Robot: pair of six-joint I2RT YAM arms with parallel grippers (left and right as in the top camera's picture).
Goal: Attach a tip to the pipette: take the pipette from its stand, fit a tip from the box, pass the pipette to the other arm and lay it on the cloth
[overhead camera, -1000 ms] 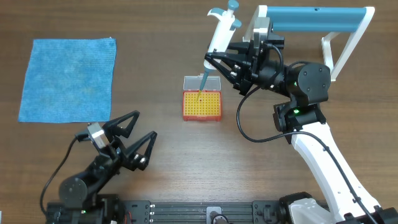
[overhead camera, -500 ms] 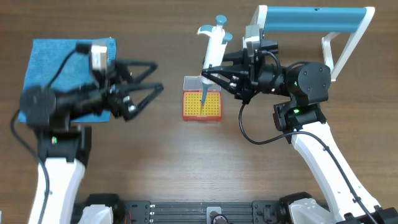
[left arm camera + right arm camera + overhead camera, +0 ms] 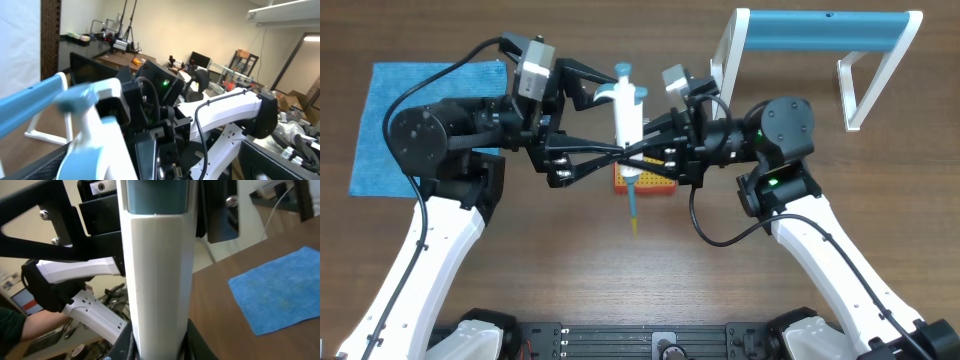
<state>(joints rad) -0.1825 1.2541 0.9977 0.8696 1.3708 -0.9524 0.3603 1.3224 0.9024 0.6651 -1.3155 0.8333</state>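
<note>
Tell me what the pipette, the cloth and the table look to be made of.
Pipette: likely hard moulded plastic, with a smooth white body, a blue top and a faint sheen.
Cloth: soft textile, probably microfibre; it is matte blue with a fuzzy, mottled surface.
Table: brown, matte, wood-grain surface. Streaked grain shows, but whether it is solid wood or laminate cannot be told.

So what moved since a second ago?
The left arm rose from low by its base, crossed the cloth, and the left gripper now meets the pipette in the middle. The right gripper, still shut on the pipette, carried it off the tip box toward the left arm. The cloth, box and stand stayed put.
</note>
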